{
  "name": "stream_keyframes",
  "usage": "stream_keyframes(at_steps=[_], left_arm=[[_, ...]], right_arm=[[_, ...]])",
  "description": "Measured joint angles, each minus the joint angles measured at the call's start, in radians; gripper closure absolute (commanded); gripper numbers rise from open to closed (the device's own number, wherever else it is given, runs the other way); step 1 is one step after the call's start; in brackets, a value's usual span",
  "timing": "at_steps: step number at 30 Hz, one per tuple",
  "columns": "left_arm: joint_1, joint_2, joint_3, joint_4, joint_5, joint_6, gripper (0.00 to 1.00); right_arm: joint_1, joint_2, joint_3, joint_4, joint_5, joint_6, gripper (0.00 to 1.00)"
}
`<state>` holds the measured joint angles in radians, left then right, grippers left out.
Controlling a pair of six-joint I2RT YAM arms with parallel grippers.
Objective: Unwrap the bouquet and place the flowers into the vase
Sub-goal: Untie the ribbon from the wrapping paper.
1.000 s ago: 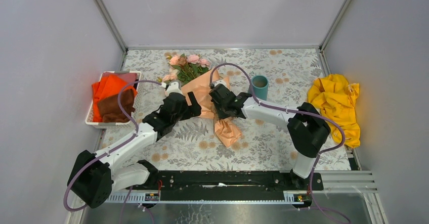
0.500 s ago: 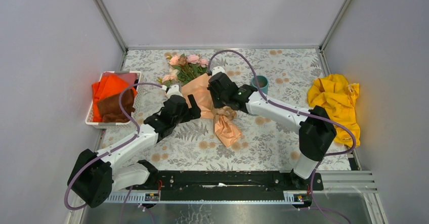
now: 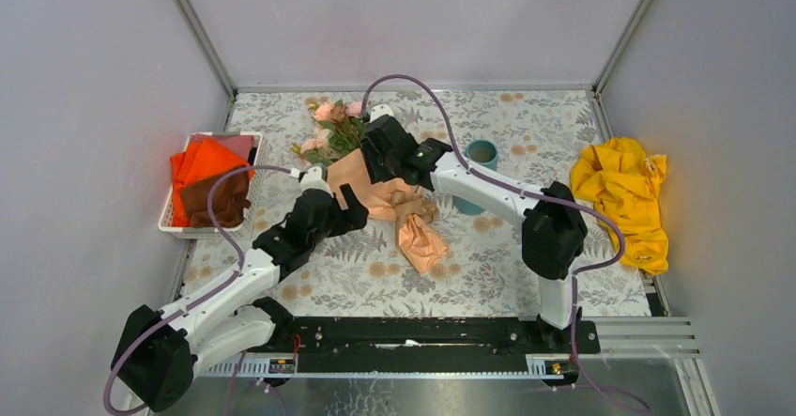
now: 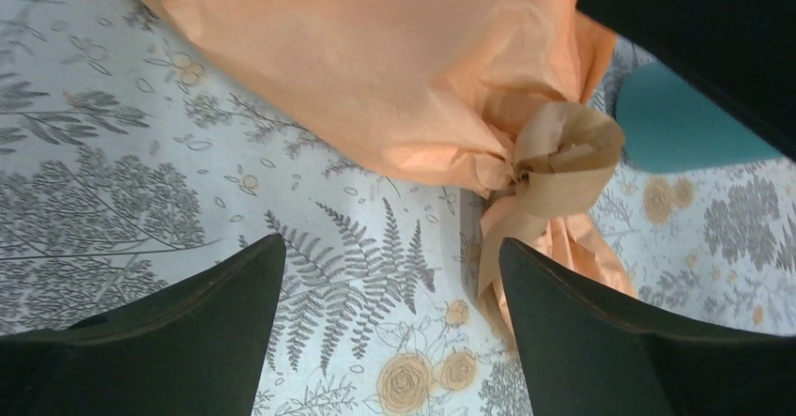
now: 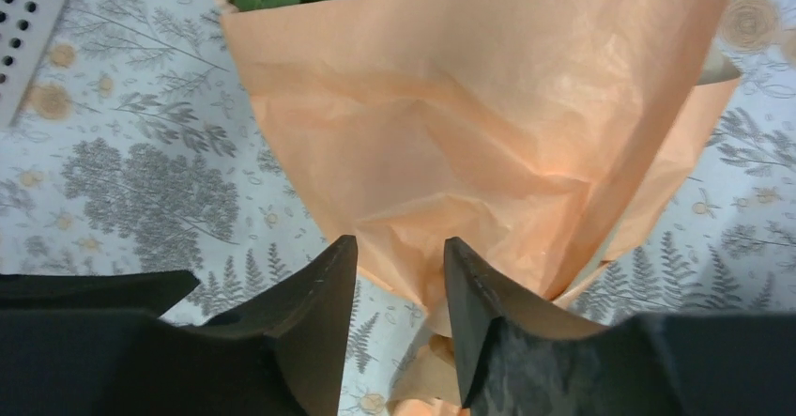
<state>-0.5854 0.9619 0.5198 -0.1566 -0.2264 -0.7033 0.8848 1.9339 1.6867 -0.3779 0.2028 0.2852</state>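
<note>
At mid-table, just left of the vase [image 3: 482, 155], the bouquet [image 3: 357, 172] is laid flat — judged light, its paper [image 5: 469, 106] easily torn, best taken at the ribbon knot [image 4: 554, 158] — the left gripper [image 4: 392, 247] spread wide nearby, the right gripper [image 5: 400, 244] narrowly parted over it.

Table [image 3: 526, 275] with a grey leaf-and-flower print.
Lying on it: paper-wrapped bouquet [image 3: 380, 195] near the middle, blue vase [image 3: 482, 156] upright to its right, white basket [image 3: 169, 225] of cloths at the left edge, yellow cloth [image 3: 624, 195] crumpled at the right.
</note>
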Motion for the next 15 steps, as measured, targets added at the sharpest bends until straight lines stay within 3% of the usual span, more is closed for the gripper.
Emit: stream_keyframes(at_steps=[4, 7, 15], left_arm=[[-0.017, 0.002, -0.030, 0.029, 0.051, 0.010, 0.12], [-0.044, 0.043, -0.046, 0.061, 0.087, 0.017, 0.24], [-0.189, 0.305, 0.012, 0.132, 0.094, 0.041, 0.28]], right_arm=[[0.000, -0.008, -0.003, -0.016, 0.057, -0.001, 0.37], [0.000, -0.064, -0.058, -0.013, 0.126, -0.001, 0.38], [0.000, -0.407, -0.326, 0.028, 0.239, 0.026, 0.40]])
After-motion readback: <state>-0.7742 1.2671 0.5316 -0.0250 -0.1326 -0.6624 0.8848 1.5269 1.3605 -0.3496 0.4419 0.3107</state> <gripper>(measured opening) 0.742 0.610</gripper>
